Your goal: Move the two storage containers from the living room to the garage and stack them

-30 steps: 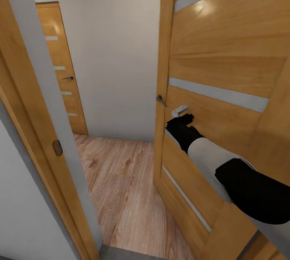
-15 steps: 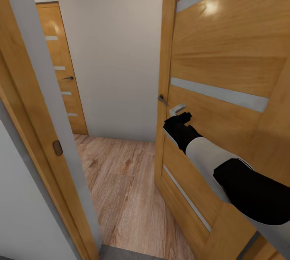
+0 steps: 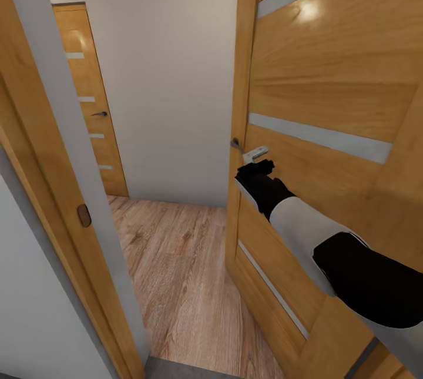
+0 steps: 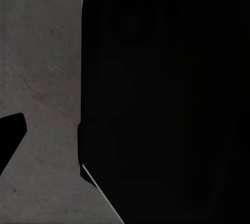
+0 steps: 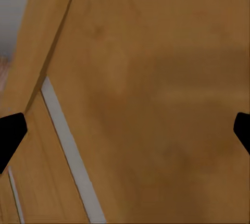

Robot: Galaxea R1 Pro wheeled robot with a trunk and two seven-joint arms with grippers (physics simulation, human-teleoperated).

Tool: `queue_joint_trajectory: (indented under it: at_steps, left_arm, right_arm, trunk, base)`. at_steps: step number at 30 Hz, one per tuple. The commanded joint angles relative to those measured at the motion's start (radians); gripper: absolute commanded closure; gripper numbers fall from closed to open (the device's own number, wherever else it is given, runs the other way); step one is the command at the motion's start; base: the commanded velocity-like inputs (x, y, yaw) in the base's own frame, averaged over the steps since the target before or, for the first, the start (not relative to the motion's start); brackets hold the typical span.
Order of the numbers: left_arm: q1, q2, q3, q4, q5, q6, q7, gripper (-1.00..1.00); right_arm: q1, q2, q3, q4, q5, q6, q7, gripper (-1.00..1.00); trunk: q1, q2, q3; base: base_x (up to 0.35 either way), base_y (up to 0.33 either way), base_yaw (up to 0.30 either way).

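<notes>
Doorway seen from the head view. At far left, a wooden door frame [image 3: 35, 150]; beyond it, a closed wooden door [image 3: 88, 103] in a pale wall [image 3: 170, 85], above light wood plank floor [image 3: 176, 273]. At right, an open wooden door [image 3: 329, 103] with grey stripes and a dark handle [image 3: 236, 145]. Right gripper [image 3: 257, 163] against that door, just beside the handle, jaws spread wide. Left gripper [image 4: 10, 140] over grey concrete [image 4: 41, 78], jaw state impossible to tell. No storage containers in sight.
</notes>
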Motion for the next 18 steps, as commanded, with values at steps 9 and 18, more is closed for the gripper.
queue_joint_trajectory:
  at_steps: [9, 18]
  left_arm:
    - [0.000, 0.000, 0.000, 0.000, 0.008, 0.000, 0.000, -1.00]
    - [0.000, 0.000, -0.001, 0.000, 0.008, 0.000, 0.000, -1.00]
  right_arm:
    - [-0.001, 0.000, 0.003, -0.077, -0.029, 0.021, 0.125, -1.00]
    - [-0.001, 0.000, 0.003, -0.083, -0.027, 0.035, 0.130, -1.00]
  trunk:
    - [0.000, -0.001, -0.001]
    - [0.000, -0.001, -0.001]
  base:
    - [0.000, 0.000, 0.000]
    - [0.060, 0.000, 0.000]
